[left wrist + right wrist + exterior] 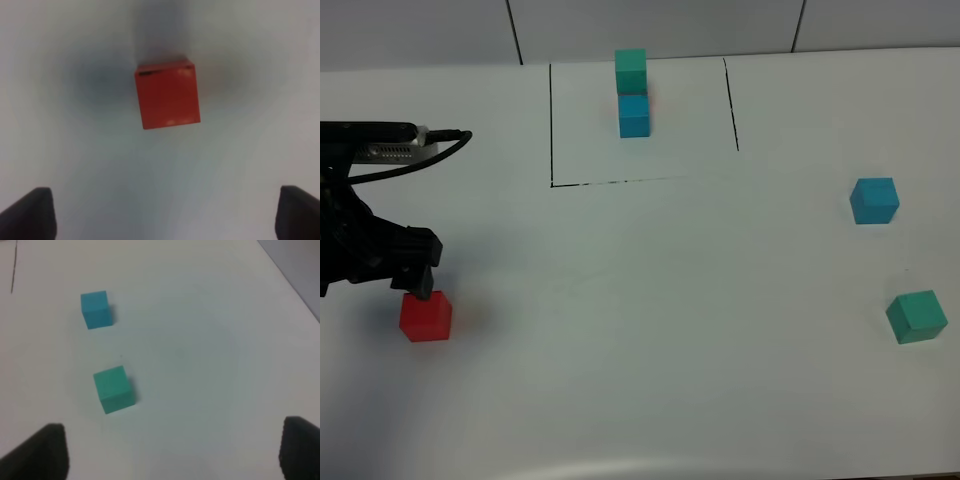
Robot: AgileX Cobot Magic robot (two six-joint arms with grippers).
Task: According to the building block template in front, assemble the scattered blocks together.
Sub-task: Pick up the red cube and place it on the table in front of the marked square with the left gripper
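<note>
Pickup stage, I'd say. Your left gripper (416,280) hangs just above the small matte red cube (426,316) at the far left of the white tabletop (650,340), jaws spread wide and holding nothing. Nothing's assembled yet.

Next move, as I read it: get the cube between the fingers, square up to its faces, drop, then close.

In the middle at the back sits the building block template (633,92), teal-green cube joined to blue with a hint of red peeking out, inside thin black drawn lines (552,120).

Over on the right, well apart from the red one, are the small matte blue cube (874,200) and the small matte teal-green cube (917,317), both loose on the table.

The high camera makes the left gripper look like it overlaps the red cube, but the left wrist view shows the cube out ahead of the fingertips and a bit skewed to them. The right gripper (172,455) only shows in its own wrist view: jaws wide, empty, with both right-hand cubes ahead of it.
</note>
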